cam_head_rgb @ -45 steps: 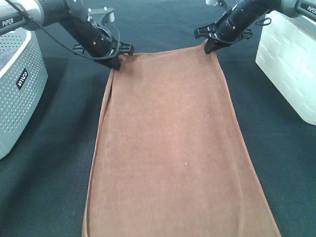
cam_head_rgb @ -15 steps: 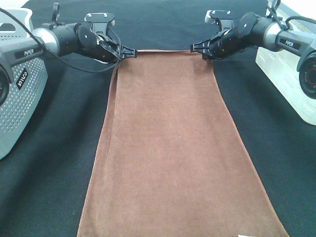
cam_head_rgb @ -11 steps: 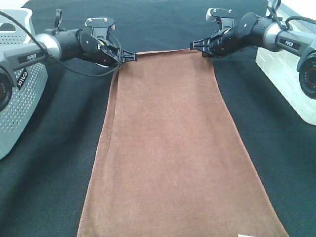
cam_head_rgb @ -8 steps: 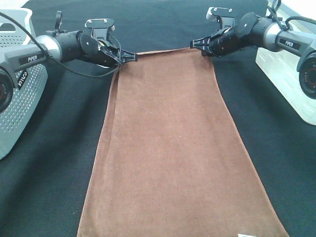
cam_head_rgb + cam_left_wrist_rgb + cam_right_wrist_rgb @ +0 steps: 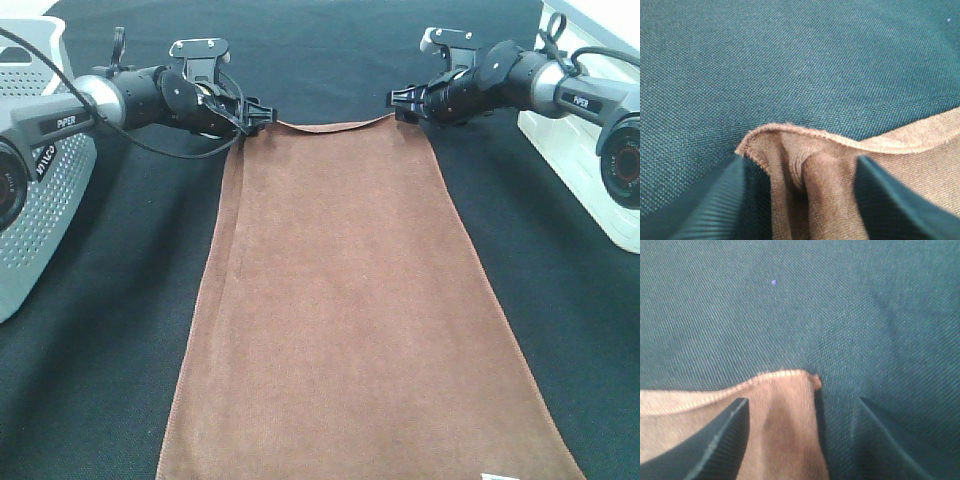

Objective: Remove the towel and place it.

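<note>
The towel (image 5: 350,300) lies flat on the black-covered bench (image 5: 100,380), long axis running from the far edge toward the near edge, roughly centred betw. the two side edges. White tag (image 5: 500,476) shows at its near right corner.

Left end effector (image 5: 262,112) sits at the towel's far left corner, low over the bench. In the left wrist view its fingers (image 5: 715,205) stand apart, w/ the corner bunched up in a small ridge between them — the cloth (image 5: 840,170) isn't pinched by either pad. Right end effector (image 5: 400,100) is at the far right corner; in the right wrist view its fingers (image 5: 720,440) are likewise apart, the towel corner (image 5: 785,405) lying flat on the bench cover betw. them, loose.

Far edge of the towel sags slightly toward the near side betw. the two corners.

Grey perforated basket (image 5: 40,200) stands at the left edge of the bench; white bin (image 5: 590,170) at the right edge — both well apart from the towel.
</note>
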